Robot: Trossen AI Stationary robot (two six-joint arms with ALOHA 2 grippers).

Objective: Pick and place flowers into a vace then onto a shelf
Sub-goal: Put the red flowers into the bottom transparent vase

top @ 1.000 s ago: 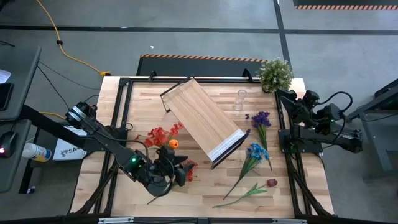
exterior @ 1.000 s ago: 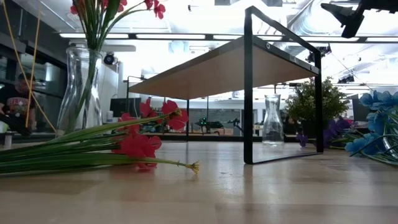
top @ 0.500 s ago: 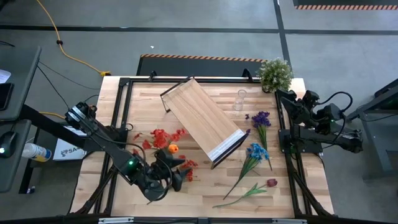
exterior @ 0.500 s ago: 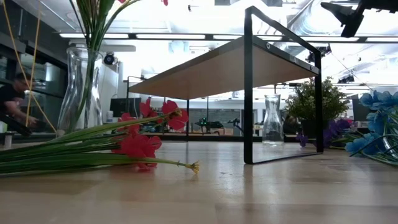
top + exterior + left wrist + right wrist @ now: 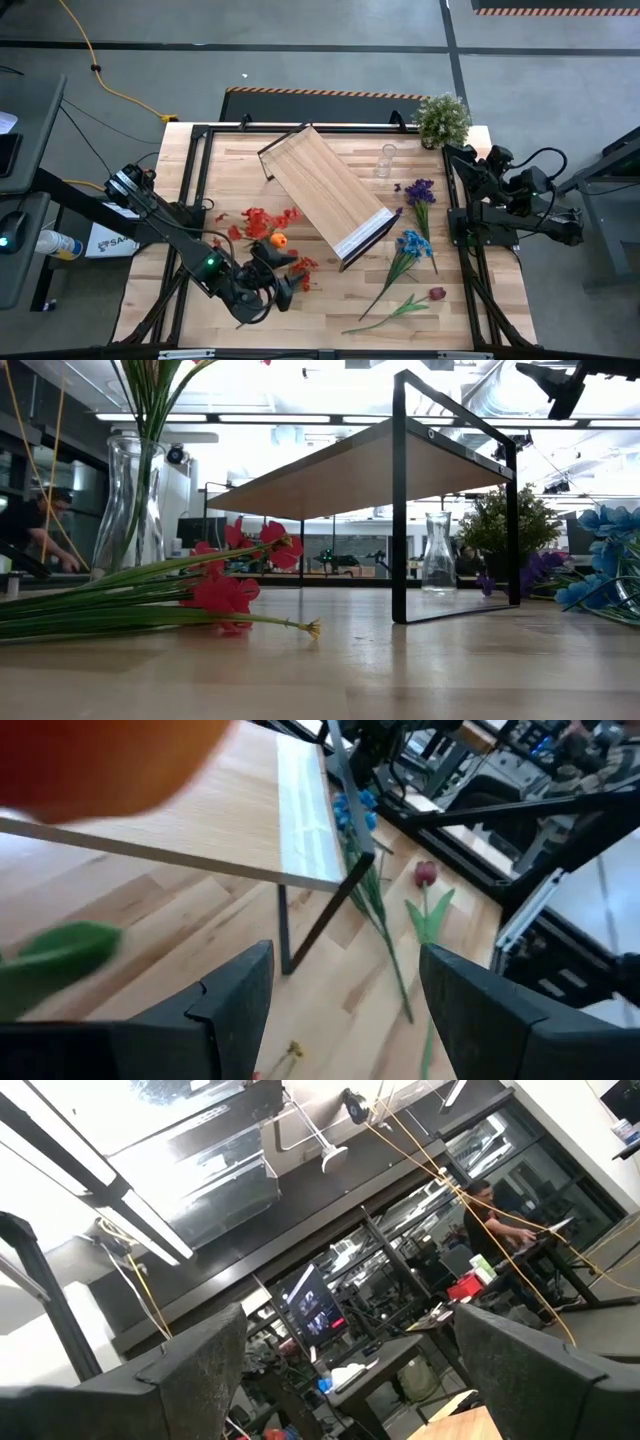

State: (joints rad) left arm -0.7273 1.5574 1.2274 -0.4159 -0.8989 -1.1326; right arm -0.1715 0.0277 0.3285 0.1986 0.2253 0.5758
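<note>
We judge that we are in the filling step: a tall clear glass vase (image 5: pixel 128 505) stands on the light-wood plank worktop (image 5: pixel 330 300) at its near-left part with green stems already rising out of it, while most of the long-stemmed artificial flowers lie loose. The red and orange ones (image 5: pixel 262 222) lie left of the shelf (image 5: pixel 325 192), a light-wood board on a black metal frame with a white strip at one short end, which stands slantwise mid-worktop. The blue (image 5: pixel 412 245), purple (image 5: pixel 419 190) and dark red (image 5: pixel 436 294) blooms lie right of it.

The left tool (image 5: pixel 265 288) hovers over the near-left part of the worktop, by the vase. Its jaws stand fairly wide apart; the left wrist view shows nothing between the fingers (image 5: pixel 235 1005). The right tool (image 5: pixel 470 165) waits at the far right edge, pointing up into the room, jaws wide and empty.

The next move, we think, calls for the left tool to come down onto a loose red stem, close on it, and lift it upright into the vase mouth without tipping the glass.
</note>
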